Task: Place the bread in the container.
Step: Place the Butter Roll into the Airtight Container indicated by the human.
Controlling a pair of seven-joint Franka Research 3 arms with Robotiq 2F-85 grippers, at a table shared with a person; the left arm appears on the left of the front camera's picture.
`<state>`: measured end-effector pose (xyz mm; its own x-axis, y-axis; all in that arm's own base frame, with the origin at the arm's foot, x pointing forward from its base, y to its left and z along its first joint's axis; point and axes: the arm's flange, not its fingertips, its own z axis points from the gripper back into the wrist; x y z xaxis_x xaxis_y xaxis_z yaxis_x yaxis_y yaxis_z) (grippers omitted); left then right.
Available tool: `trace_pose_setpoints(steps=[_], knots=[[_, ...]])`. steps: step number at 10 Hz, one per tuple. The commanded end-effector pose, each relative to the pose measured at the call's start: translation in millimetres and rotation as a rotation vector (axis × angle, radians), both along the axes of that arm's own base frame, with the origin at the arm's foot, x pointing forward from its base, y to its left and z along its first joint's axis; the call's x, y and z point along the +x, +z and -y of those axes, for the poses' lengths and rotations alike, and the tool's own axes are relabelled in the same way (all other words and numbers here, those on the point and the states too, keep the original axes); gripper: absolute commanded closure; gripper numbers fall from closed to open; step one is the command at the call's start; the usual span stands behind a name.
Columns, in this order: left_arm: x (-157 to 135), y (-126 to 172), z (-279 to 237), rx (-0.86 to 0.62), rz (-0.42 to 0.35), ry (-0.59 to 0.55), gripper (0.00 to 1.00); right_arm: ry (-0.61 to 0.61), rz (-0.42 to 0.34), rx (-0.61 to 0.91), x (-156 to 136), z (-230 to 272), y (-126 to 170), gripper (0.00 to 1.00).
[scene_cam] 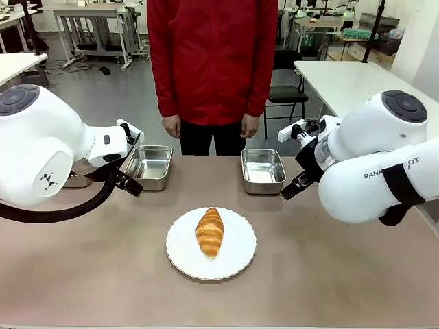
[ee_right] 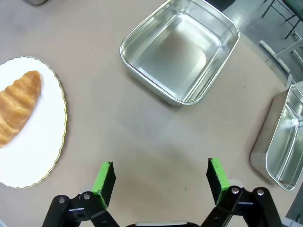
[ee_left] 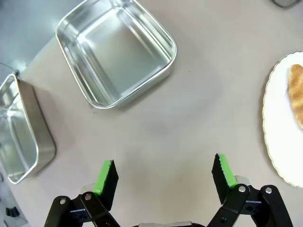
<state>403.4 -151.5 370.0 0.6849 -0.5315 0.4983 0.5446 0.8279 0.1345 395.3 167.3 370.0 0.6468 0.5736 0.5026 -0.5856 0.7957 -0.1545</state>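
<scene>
The bread [scene_cam: 210, 232], a golden-brown croissant, lies on a round white plate [scene_cam: 236, 264] at the table's middle front. Two alike steel containers stand behind it, one at the left [scene_cam: 149, 166] and one at the right [scene_cam: 263, 170]; both are empty. My left gripper [scene_cam: 130, 183] hovers beside the left container [ee_left: 116, 52], open [ee_left: 163, 172] with nothing between its fingers; the bread [ee_left: 297, 94] lies at that view's right edge. My right gripper [scene_cam: 293, 186] hangs by the right container [ee_right: 182, 49], open [ee_right: 161, 177] and empty, the bread [ee_right: 16, 106] to its left.
A person in a red top stands at the far edge, hands [scene_cam: 171, 126] hanging down. A further steel pan sits at the table's far left [ee_left: 16, 135] and another at its far right [ee_right: 284, 142]. Bare tabletop lies around the plate [ee_right: 33, 156].
</scene>
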Motion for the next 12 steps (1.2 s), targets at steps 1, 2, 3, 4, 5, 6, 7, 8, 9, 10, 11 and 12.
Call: trace_pose_setpoints(steps=[1,2,3,4,5,6,7,8,9,10,11,12], knots=[[0.0,0.0,0.0,0.0,0.0,0.0,0.0,0.0,0.0,0.001,0.0,0.1,0.2,0.0],[0.0,0.0,0.0,0.0,0.0,0.0,0.0,0.0,0.0,0.001,0.0,0.1,0.2,0.0],[0.0,0.0,0.0,0.0,0.0,0.0,0.0,0.0,0.0,0.0,0.0,0.0,0.0,0.0],[6.3,18.9,-3.0,-0.039,0.035,-0.059,0.0,-0.013,0.013,0.014,13.9,5.5,28.9,0.0],[17.2,41.1,-10.3,-0.054,0.052,-0.064,0.0,-0.004,0.013,0.035,29.4,13.3,61.7,0.0],[33.7,64.4,-25.4,-0.077,0.051,-0.057,0.0,0.008,0.001,0.066,43.0,24.4,91.7,0.0],[55.4,87.6,-45.8,-0.07,0.028,-0.052,0.0,0.04,-0.036,0.114,56.5,43.2,119.7,0.0],[71.5,103.1,-67.3,-0.066,0.0,-0.087,0.0,0.079,-0.056,0.148,65.4,64.2,137.7,0.0],[86.6,114.0,-94.5,-0.089,-0.022,-0.137,0.0,0.117,-0.052,0.186,72.5,90.6,150.6,0.0],[98.7,121.5,-127.7,-0.148,-0.053,-0.217,0.0,0.118,-0.032,0.233,76.0,117.7,158.2,0.0],[108.0,124.5,-164.6,-0.174,-0.051,-0.266,0.0,0.152,-0.013,0.255,75.2,141.0,160.0,0.0],[115.1,122.8,-201.3,-0.225,-0.057,-0.36,0.0,0.195,0.001,0.256,72.3,160.2,155.7,0.0]])
